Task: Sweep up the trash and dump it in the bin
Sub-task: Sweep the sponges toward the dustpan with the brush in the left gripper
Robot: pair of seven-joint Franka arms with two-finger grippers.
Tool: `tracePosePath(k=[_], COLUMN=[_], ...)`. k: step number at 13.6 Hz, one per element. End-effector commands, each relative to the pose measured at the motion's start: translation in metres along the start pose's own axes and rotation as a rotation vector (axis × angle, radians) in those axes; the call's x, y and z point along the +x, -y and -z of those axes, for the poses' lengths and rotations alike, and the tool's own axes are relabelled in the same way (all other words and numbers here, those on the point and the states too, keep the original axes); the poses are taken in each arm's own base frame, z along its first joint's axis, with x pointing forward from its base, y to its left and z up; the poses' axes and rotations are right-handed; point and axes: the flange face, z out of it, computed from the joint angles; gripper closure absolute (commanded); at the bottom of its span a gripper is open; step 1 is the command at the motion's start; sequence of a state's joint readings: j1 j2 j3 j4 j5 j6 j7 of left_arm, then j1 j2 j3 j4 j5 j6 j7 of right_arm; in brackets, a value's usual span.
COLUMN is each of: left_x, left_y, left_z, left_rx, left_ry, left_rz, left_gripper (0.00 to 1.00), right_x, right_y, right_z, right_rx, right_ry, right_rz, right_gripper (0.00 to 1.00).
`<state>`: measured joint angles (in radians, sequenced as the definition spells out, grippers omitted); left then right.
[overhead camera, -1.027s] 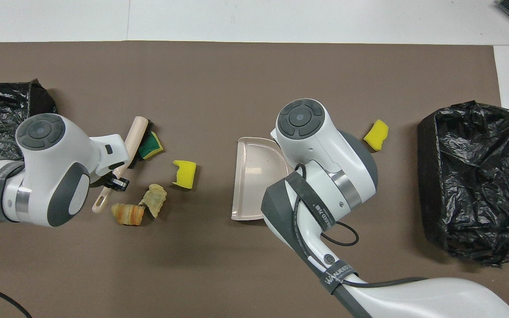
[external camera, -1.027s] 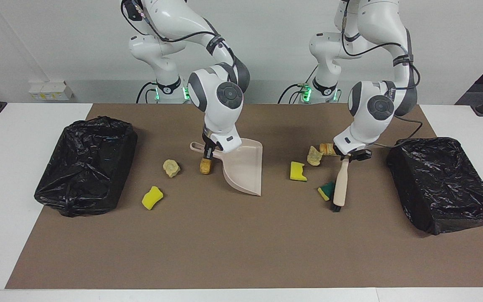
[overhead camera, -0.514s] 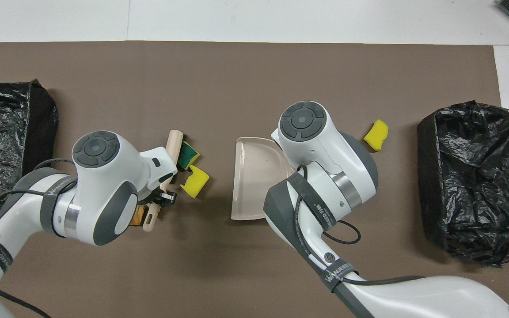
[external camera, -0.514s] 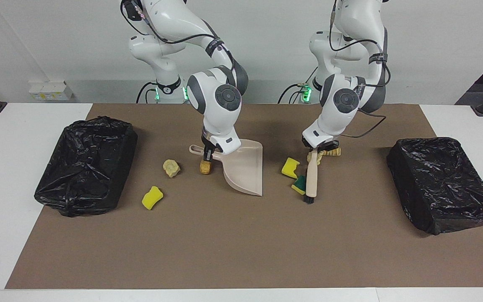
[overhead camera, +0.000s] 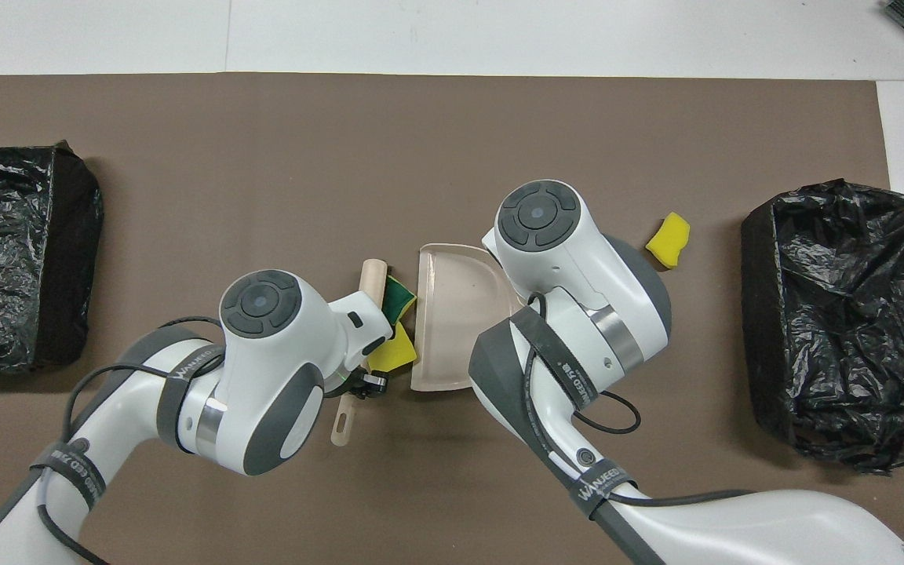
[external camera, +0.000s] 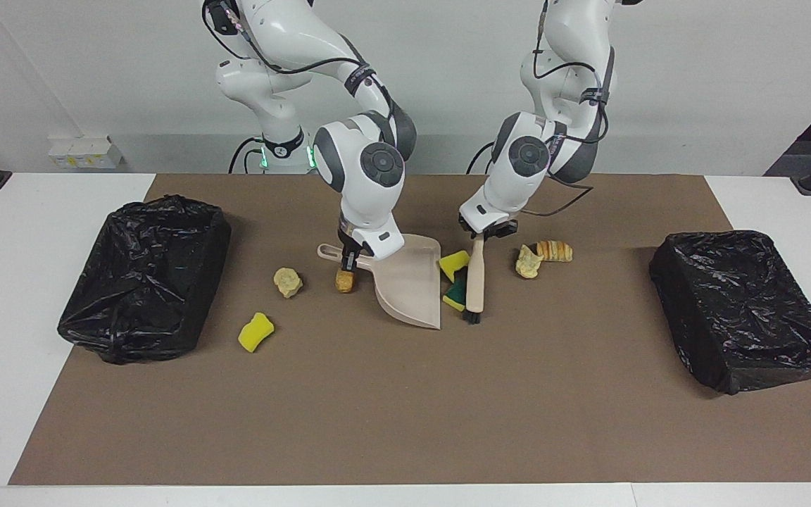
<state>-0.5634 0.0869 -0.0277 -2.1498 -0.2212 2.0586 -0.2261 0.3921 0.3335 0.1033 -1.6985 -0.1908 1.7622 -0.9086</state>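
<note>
The left gripper [external camera: 481, 234], clenched on the brush [external camera: 474, 278], has swept two sponges [external camera: 453, 262] against the dustpan [external camera: 409, 282], gripped by the right gripper [external camera: 346, 255].

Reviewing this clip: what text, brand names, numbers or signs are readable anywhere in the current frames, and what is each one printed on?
"WANJEED": black strap on the right arm, overhead view; last letters uncertain.
"WANJEED": black strap on the left arm, overhead view; partly legible.
Black strap lower on the left arm: lettering too blurred to read.
Black strap on the right arm's wrist: small print, partly legible.
Dustpan, brush, black bins: no lettering visible.
</note>
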Motion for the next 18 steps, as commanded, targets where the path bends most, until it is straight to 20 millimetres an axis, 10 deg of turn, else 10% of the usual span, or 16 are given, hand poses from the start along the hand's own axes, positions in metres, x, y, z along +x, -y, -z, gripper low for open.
tracePosePath(k=[1, 6, 11, 18], left_x=[-0.013, -0.025, -0.052, -0.089], left_y=[-0.044, -0.057, 0.028, 0.171], left_z=[0.009, 0.073, 0.118, 0.095], left_rx=[-0.039, -0.08, -0.043, 0.146], left_ry=[-0.018, -0.074, 0.049, 0.084], left_rz=[-0.003, 0.057, 0.177, 0.469], left_gripper=[1.0, 1.0, 1.0, 1.0], right_x=[-0.006, -0.006, -0.007, -0.006], right_y=[0.006, 0.006, 0.005, 0.005], right_z=[0.0, 0.0, 0.0, 0.0], right_rx=[-0.015, -0.013, -0.015, -0.015], right_ry=[0.007, 0.008, 0.006, 0.005], right_rz=[0.046, 0.046, 0.046, 0.045], right_gripper=[1.0, 1.0, 1.0, 1.0])
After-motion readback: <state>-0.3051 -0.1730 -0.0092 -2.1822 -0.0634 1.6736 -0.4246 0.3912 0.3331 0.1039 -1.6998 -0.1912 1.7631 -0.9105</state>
